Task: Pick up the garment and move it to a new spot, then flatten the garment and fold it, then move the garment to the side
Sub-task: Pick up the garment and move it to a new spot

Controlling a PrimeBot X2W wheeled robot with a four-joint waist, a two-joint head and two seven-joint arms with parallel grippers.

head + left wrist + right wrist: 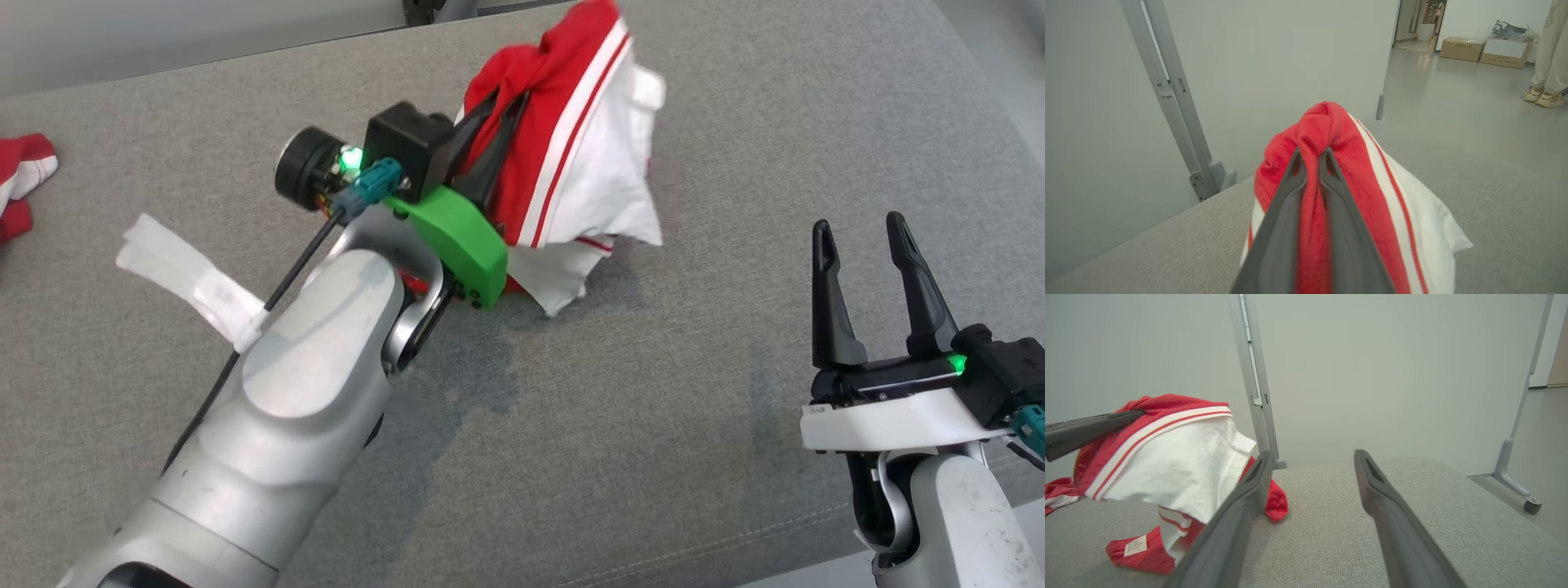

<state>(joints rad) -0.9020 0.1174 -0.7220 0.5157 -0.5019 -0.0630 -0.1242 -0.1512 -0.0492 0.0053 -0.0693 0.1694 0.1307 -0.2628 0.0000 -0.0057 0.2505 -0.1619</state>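
The garment is red cloth with white stripes and a white panel, bunched and lifted at the far middle of the grey padded surface. My left gripper is shut on a fold of its red fabric. In the left wrist view the fingertips pinch that red fold of the garment. In the right wrist view the garment hangs, and its lower red hem with a label rests on the surface. My right gripper stands open and holds nothing at the near right, apart from the garment; its fingers spread wide.
Another red and white cloth lies at the far left edge. A white tape tag hangs from my left arm's cable. Grey frame posts stand behind the surface. A person's legs and cardboard boxes are on the floor beyond.
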